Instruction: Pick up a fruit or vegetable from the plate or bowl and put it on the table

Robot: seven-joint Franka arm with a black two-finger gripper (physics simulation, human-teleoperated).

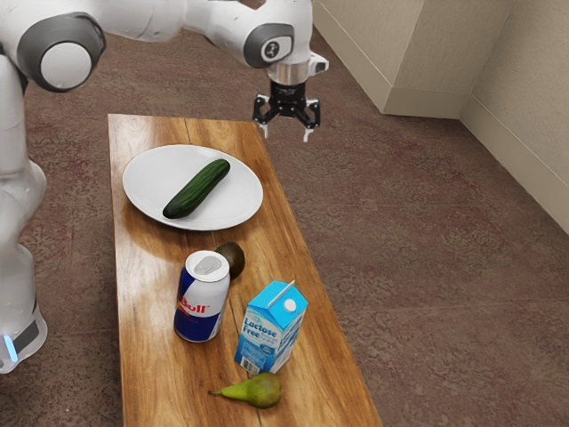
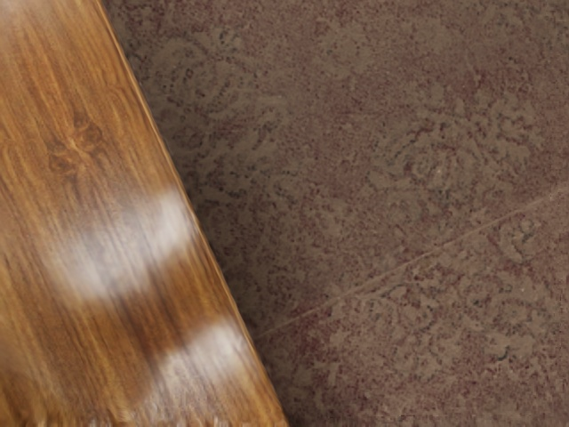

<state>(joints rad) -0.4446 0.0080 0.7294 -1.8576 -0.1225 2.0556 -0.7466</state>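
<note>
My gripper hangs in the exterior view's upper middle, above and beyond the table's edge, its two fingers wide apart with nothing between them. A dark green cucumber lies diagonally on the white oval plate at the table's far end. The plate is on the exterior view's left of my gripper and lower than it. In the wrist view the wooden table and its edge appear beside the carpet.
On the table stand a Red Bull can with a dark round fruit behind it, and a blue-and-white milk carton. A green pear lies near the carton. Walls rise at the exterior view's upper right.
</note>
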